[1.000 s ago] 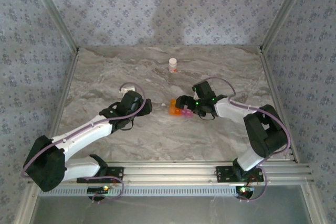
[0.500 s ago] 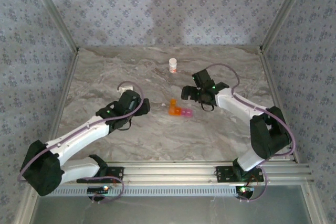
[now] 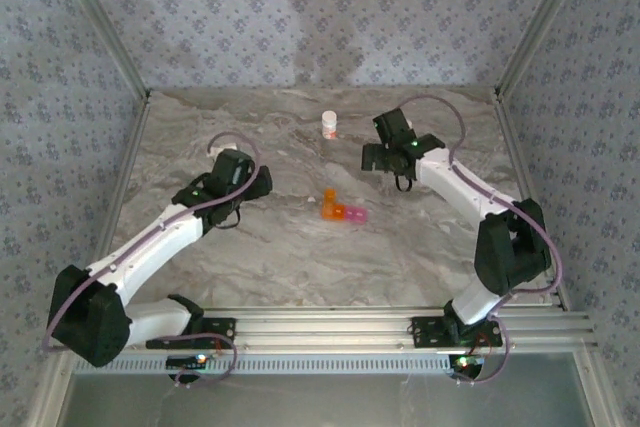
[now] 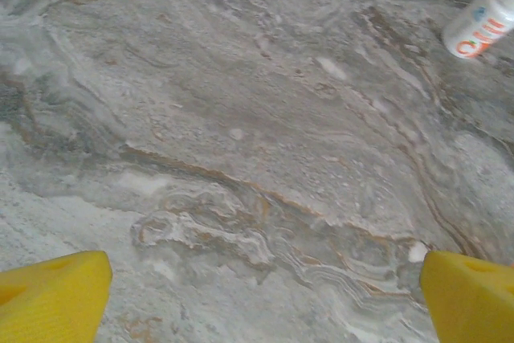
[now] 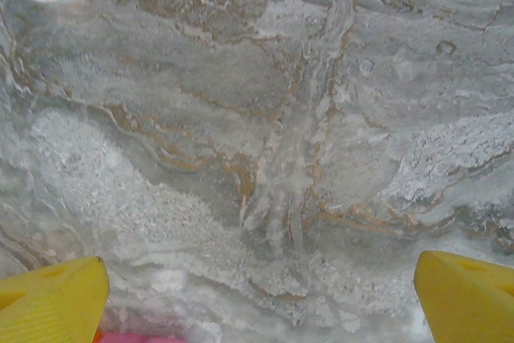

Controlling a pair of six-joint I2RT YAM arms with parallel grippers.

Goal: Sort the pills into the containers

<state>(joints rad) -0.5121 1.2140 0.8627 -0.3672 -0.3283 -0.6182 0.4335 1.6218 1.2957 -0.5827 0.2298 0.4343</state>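
On the left, the left claw point(image 3: 262, 185) hangs over the table point(image 3: 250, 247) with its yellow fingers point(image 4: 48, 299) wide apart — nothing between them. To its right, well apart from it, the containers point(image 3: 341, 209) sit on the table, orange and pink. Farther right, the right claw point(image 3: 375, 157) is spread wide and empty too — a small white bottle point(image 3: 329, 125) stands near it.

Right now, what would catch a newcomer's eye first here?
The orange-to-pink containers stand out at the middle of the grey marble table. A small white-capped bottle stands farther back. The left hand and right hand hang open on either side, holding nothing.
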